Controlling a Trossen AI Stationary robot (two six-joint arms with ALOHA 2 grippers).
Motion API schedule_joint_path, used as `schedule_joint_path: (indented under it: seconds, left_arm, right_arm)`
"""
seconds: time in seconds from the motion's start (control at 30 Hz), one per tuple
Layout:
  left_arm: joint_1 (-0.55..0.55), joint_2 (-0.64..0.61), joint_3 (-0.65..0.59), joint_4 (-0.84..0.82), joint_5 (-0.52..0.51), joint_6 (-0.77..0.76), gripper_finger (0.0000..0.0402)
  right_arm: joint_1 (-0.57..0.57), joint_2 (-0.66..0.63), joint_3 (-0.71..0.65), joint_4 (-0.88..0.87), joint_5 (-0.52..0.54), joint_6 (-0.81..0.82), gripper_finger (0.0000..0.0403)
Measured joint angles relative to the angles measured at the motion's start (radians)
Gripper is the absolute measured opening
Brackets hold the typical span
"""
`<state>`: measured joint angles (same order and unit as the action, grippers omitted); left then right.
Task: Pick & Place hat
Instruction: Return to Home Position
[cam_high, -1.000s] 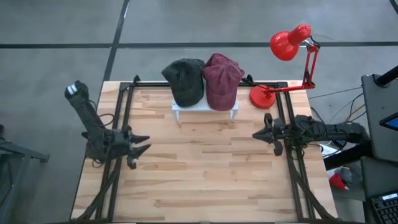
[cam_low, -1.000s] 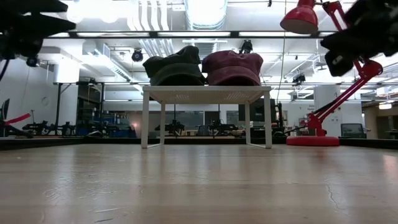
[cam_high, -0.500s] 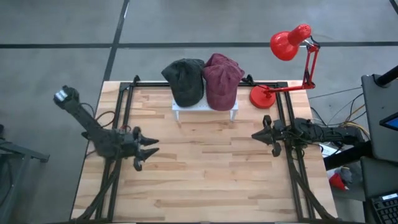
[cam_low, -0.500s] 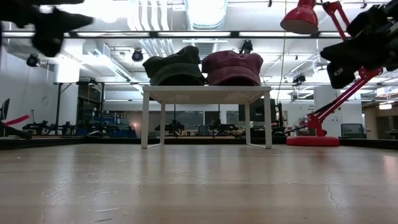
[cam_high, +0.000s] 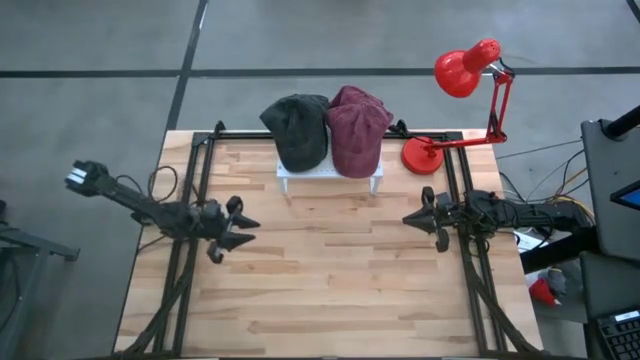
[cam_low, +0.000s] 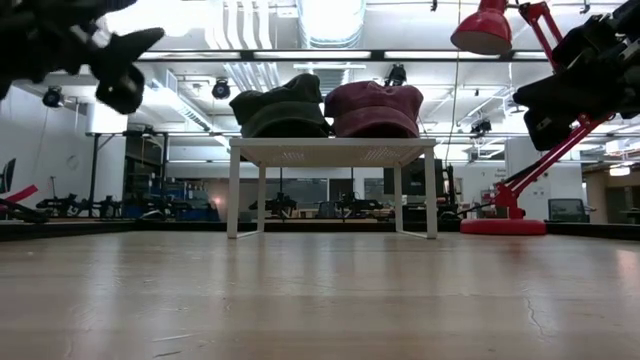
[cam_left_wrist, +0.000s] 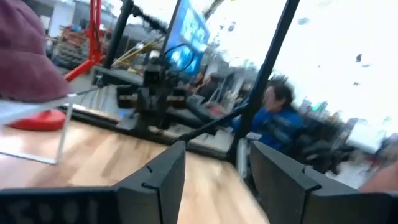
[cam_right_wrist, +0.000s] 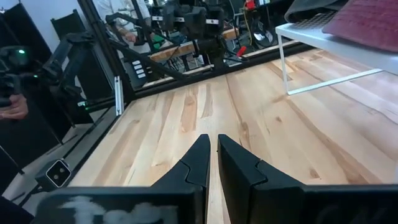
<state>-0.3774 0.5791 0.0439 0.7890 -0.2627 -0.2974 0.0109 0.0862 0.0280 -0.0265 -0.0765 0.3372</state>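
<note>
Two hats lie side by side on a small white rack (cam_high: 330, 176) at the table's far middle: a dark green hat (cam_high: 298, 129) on the left and a maroon hat (cam_high: 357, 130) on the right. The low view shows both, the dark hat (cam_low: 281, 108) and the maroon hat (cam_low: 374, 108), crowns up on the rack top (cam_low: 330, 151). My left gripper (cam_high: 240, 226) hovers open above the table's left part, pointing right, its own view (cam_left_wrist: 214, 171) showing the gap. My right gripper (cam_high: 408, 218) hovers shut at the right part, pointing left, seen also in its wrist view (cam_right_wrist: 214, 157).
A red desk lamp (cam_high: 463, 70) stands with its base (cam_high: 422, 156) on the far right corner, just right of the rack. Black frame rails (cam_high: 190, 250) run along both table sides. Bare wood (cam_high: 330, 270) fills the middle and near part. A person in blue (cam_left_wrist: 280, 121) sits beyond the table.
My left arm has turned and its gripper has moved slightly toward the table's right, nearer the rack, staying open. The hats and rack have kept still.
</note>
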Motion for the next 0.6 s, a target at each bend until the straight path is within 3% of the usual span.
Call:
schedule_joint_path:
  seconds: [0.17,0.4,0.6]
  left_arm:
    - [-0.007,-0.16,-0.026,-0.084,-0.011,0.058,0.0182]
    - [-0.006,-0.274,-0.033,-0.325,-0.31,0.119,0.0181]
    - [-0.006,-0.282,-0.034,-0.502,-0.373,0.119,0.0182]
  right_arm:
    - [0.0,0.001,0.0,0.0,-0.001,0.001,0.0029]
    - [0.0,0.002,0.0,0.0,-0.002,0.0,0.0029]
    - [0.0,0.002,0.0,0.0,-0.001,0.001,0.0029]
